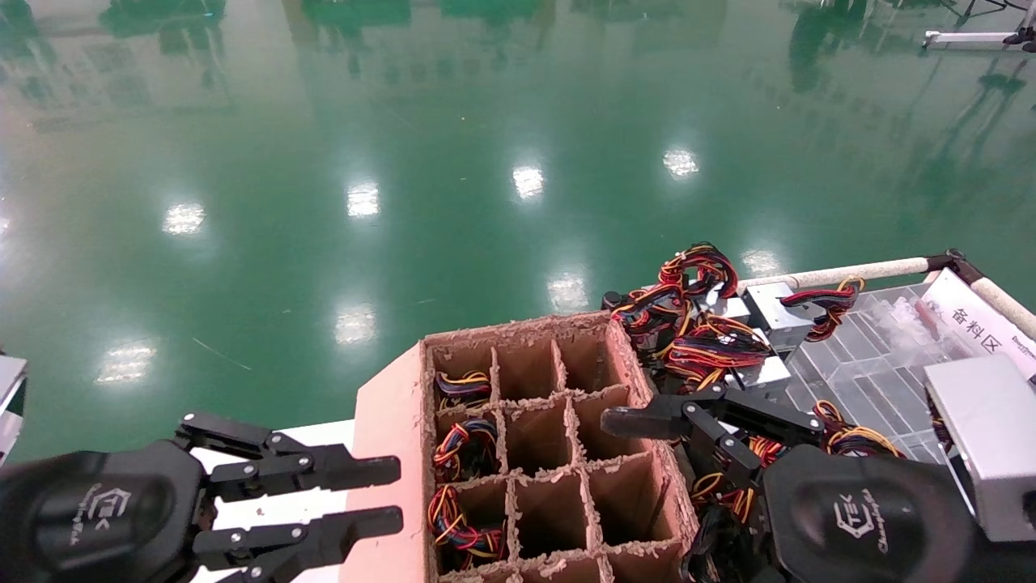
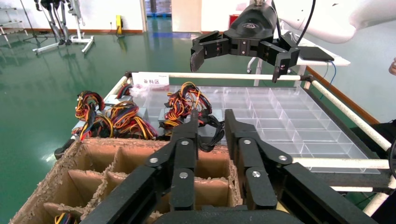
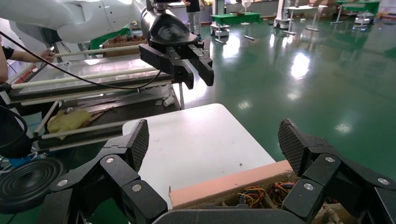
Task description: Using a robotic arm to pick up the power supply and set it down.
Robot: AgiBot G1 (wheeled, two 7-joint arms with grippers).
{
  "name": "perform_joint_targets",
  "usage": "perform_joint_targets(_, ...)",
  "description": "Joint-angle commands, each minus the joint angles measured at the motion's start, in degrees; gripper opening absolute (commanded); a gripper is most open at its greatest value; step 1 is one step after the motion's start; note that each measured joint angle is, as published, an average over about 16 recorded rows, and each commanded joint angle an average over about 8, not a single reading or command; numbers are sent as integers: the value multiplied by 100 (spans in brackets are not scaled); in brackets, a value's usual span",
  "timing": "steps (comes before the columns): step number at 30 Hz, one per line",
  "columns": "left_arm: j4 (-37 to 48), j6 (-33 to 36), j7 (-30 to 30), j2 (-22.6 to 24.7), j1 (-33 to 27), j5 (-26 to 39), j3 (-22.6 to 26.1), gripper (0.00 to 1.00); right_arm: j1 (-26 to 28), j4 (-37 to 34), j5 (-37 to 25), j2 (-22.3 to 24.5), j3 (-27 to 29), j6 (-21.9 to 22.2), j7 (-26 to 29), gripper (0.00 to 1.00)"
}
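Floor (image 1: pixel 405 162): glossy green, fills the far half of the head view; nothing on it concerns us.
Clear tray (image 1: pixel 874 364): divided plastic tray on the right, railed by white tubes, with a label card at its far right corner.
Carton (image 1: pixel 550 453): brown cardboard box with a grid of cells, centre near. We see wire bundles in the three left cells; the other visible cells look empty. Divider edges are ragged and crumbling.
White table (image 3: pixel 196 140): to the left of the carton, under the left arm.
Power supplies (image 1: pixel 761 324): silver boxes trailing red, yellow and black leads, heaped on the tray's left part just right of the carton. The silver box (image 1: pixel 987 437) shape at the near right edge is part of our right arm.
Right gripper (image 1: pixel 672 429): jaws spread wide and holding nothing, over the carton's right wall, just near of the heap.
Left gripper (image 1: pixel 364 494): over the white table left of the carton, fingers parted with a narrow gap, nothing held.
Risk, leads: we judge the tangled wires the main hazard; a grasp on one unit could drag its neighbour or catch on a finger.
Risk, carton: cells look snug; a tilted unit or loose leads could catch on the soft dividers.
Risk, wall: the right gripper may clip the carton's right wall on descent.
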Motion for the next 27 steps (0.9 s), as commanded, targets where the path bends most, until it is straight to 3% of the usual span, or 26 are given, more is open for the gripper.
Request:
perform_joint_targets(1, 0, 0, 0, 0, 0, 0, 0, 0, -13, -1, 1, -1, 1, 9, -1, 100)
perform_joint_targets(20, 1, 0, 1, 0, -1, -1, 1, 0, 744, -1149, -1997, -1378, -1130, 352, -374, 100)
perform_joint_targets(21, 1, 0, 1, 0, -1, -1, 1, 0, 795, -1238, -2088, -1461, -1184, 367, -402, 97)
perform_joint_targets(23, 1, 0, 1, 0, -1, -1, 1, 0, 904, -1410, -2273, -1629, -1292, 396, -462, 81)
perform_joint_targets(27, 1, 0, 1, 0, -1, -1, 2, 16, 1133, -1718, -2627, -1966, -1501, 449, -592, 33)
